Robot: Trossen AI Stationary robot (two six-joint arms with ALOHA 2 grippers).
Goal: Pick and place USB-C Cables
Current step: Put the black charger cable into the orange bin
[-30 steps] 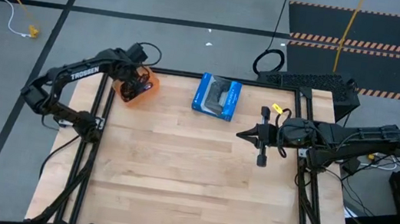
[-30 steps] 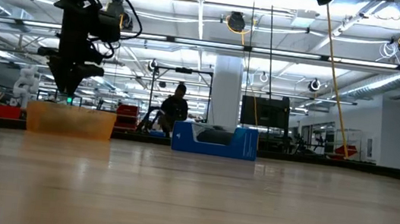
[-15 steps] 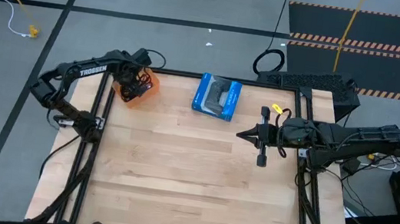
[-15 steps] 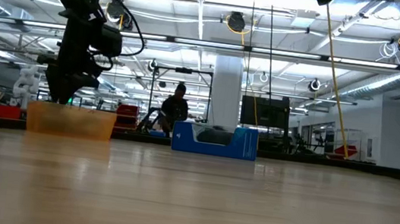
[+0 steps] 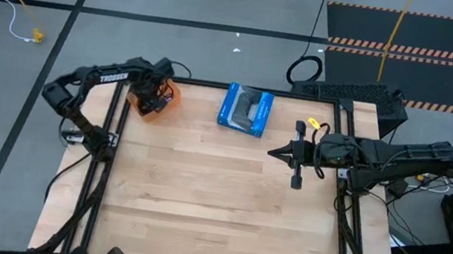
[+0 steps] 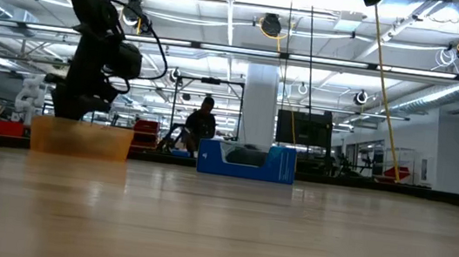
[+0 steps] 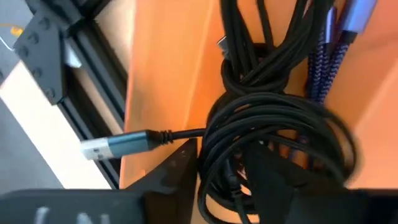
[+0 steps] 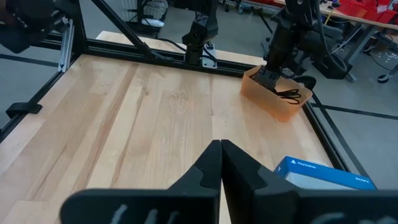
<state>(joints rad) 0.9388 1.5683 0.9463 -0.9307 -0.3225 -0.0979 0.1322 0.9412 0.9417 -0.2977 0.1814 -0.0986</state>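
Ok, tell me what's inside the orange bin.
The orange bin holds coiled black cables and a blue-purple cable. The left claw reaches in, hiding the bin's floor beneath the coils.

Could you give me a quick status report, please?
Left end effector down in orange bin, fingers around black USB cables. Right end effector shut, waiting mid-table. Nothing obstructing.

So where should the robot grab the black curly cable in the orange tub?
Probably at the thick bundle of loops of the black coiled cable, coming straight down from above into the open-topped orange plastic tub. The tub's walls block the sides, and the stacked loops give the left gripper, now right over them, more to pinch than the loose silver-tipped end.
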